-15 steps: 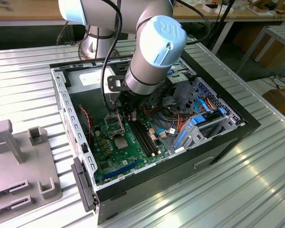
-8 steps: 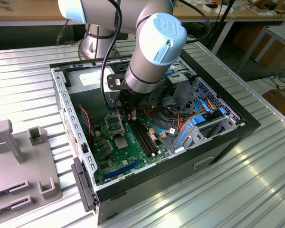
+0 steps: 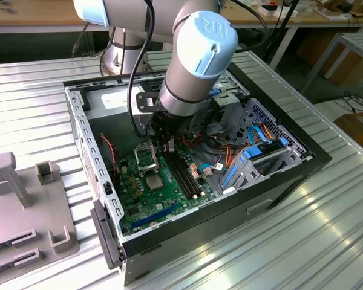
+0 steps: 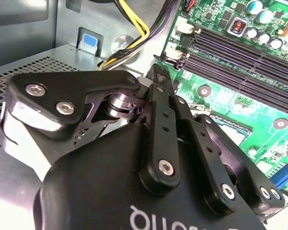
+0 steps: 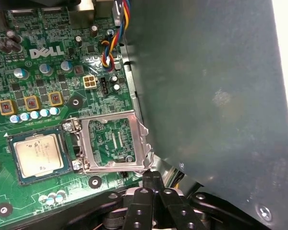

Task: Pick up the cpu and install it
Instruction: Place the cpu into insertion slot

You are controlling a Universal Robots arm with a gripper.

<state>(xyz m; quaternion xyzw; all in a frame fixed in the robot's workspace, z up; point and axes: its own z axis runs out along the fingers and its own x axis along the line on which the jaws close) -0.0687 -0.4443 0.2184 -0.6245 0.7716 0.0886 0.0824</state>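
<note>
Gripper [image 3: 163, 140] fingertips masked by wrist in exterior view; state unreadable. Cpu [image 4: 232, 125] partly behind gripper linkage in second wrist view. Board [image 5: 43, 62] cut by frame edge beyond gripper.

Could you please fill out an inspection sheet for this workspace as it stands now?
Surface: ribbed metal table carrying an open computer case.
Job's things: cpu lies flat in its socket on the green board; the metal load plate beside it is flipped open.
Clutter: grey fixture at the exterior view's left.
Grippers: end effector shut, empty, near the load plate.
Cables: coloured bundle at the board's edge; blue cables by the drive bay.
Surroundings: wooden benches behind.
</note>
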